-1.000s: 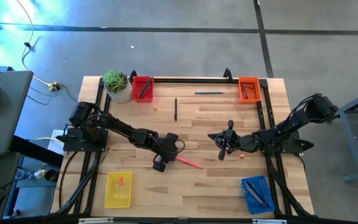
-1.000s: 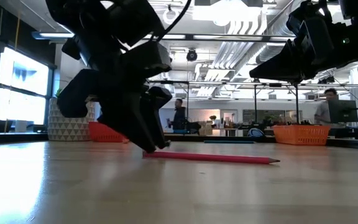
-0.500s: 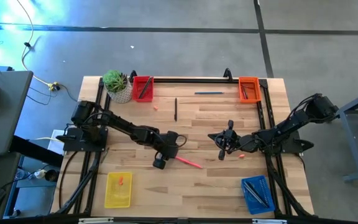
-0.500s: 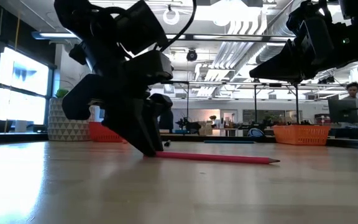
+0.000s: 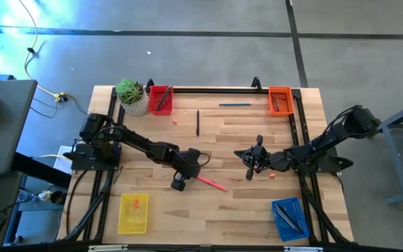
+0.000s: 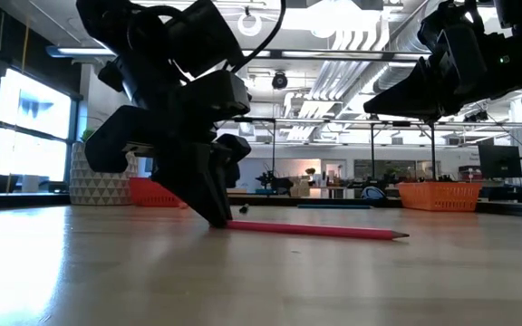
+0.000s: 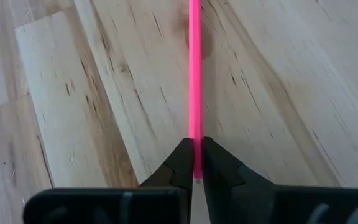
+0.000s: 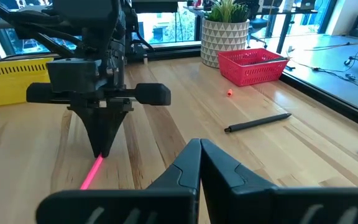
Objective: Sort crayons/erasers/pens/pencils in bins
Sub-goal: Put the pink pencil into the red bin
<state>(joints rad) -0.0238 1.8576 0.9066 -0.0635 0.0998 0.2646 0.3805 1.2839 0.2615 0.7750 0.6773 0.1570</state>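
A long pink pencil (image 5: 214,183) lies on the wood table near its middle. My left gripper (image 5: 196,176) is shut on the pencil's left end. My right gripper (image 5: 250,162) hangs shut and empty right of centre, above the table. Short orange crayons lie loose: one (image 5: 175,120) near the red bin (image 5: 161,99), one (image 5: 272,175) by the right arm. Another lies in the yellow bin (image 5: 133,213). The orange bin (image 5: 280,99) stands far right, the blue bin (image 5: 288,217) near right. My left gripper pinches the pink pencil's very end (image 7: 196,167) between its two fingertips (image 6: 216,217). The fingers slant down from the table's left side, in line with the pencil, which runs on away from them. The pencil's length (image 6: 320,230) lies on the table.
A black pen (image 5: 197,122) and a blue pen (image 5: 235,104) lie toward the far edge. A white pot with a green plant (image 5: 131,96) stands beside the red bin. A black frame runs along the far edge and both sides. People show in the room behind.
My left gripper has shut its fingers on the pink pencil's left end while staying almost in place. The pencil has kept its place on the table.
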